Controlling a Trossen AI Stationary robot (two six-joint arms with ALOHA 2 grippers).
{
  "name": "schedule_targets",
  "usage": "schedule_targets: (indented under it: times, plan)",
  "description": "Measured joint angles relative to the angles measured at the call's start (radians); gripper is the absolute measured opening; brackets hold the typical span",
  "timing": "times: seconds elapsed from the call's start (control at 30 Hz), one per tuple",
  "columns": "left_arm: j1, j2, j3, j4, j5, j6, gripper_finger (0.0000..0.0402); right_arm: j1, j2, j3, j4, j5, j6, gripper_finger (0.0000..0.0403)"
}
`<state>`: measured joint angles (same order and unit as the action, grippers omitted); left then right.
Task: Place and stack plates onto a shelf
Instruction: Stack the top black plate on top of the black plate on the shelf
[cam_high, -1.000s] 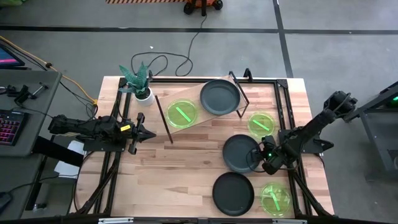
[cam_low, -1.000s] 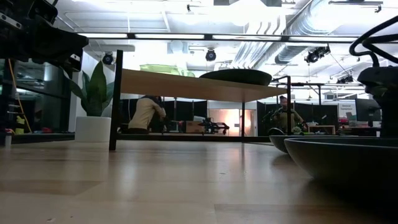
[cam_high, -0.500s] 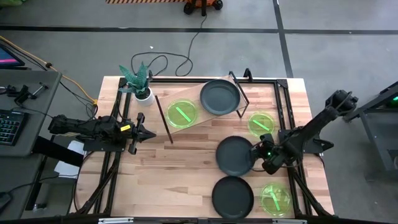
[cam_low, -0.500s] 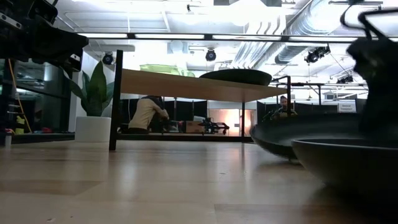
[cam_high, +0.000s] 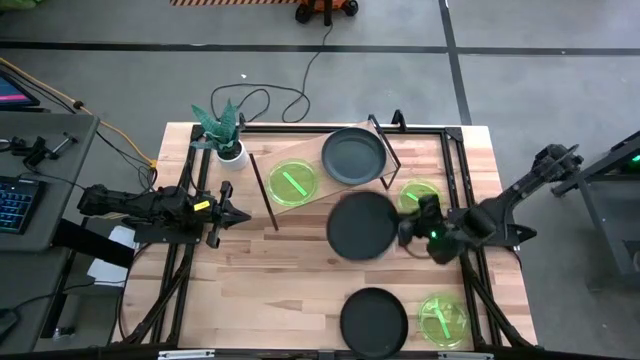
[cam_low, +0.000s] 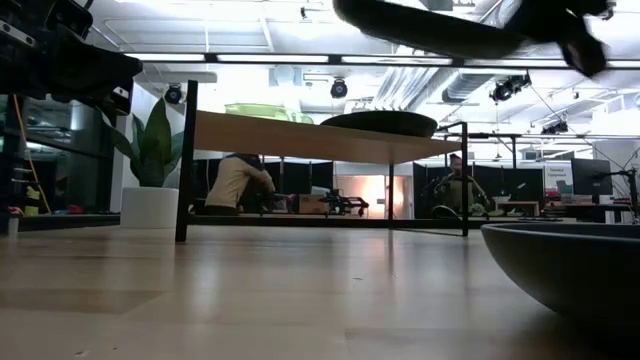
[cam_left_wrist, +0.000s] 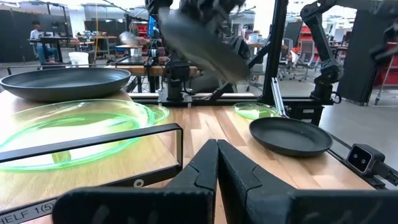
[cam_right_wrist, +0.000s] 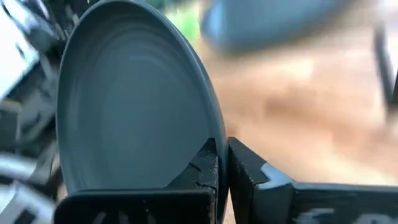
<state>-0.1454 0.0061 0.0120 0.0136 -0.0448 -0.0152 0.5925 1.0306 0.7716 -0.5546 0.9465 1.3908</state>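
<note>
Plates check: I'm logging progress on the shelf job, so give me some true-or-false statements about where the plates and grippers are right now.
1. The right gripper holds a dark grey plate lifted above the table. True.
2. The shelf already holds two green plates. False: it holds one green plate and one dark grey plate.
3. The left gripper grips a green plate. False: it is shut on nothing, beside the shelf.
4. One more dark grey plate lies at the table's near edge. True.
</note>
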Motion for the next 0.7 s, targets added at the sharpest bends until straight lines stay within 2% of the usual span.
schedule_targets:
  times: [0.1, 0.23, 0.33, 0.5, 0.7]
  plan:
    - [0.0, 0.0, 0.0, 0.0, 0.0, 0.0, 0.0, -0.097, 0.0, 0.091, -0.001, 0.065, -0.172, 0.0]
    - [0.0, 0.0, 0.0, 0.0, 0.0, 0.0, 0.0, -0.263, 0.0, 0.185, 0.001, 0.051, -0.392, 0.0]
    - [0.0, 0.0, 0.0, 0.0, 0.0, 0.0, 0.0, -0.4, 0.0, 0.216, 0.001, -0.002, -0.504, 0.0]
    - [0.0, 0.0, 0.0, 0.0, 0.0, 0.0, 0.0, -0.614, 0.001, 0.206, 0.042, -0.153, -0.622, 0.0]
    - [0.0, 0.0, 0.0, 0.0, 0.0, 0.0, 0.0, -0.777, 0.019, 0.195, 0.151, -0.281, -0.726, 0.0]
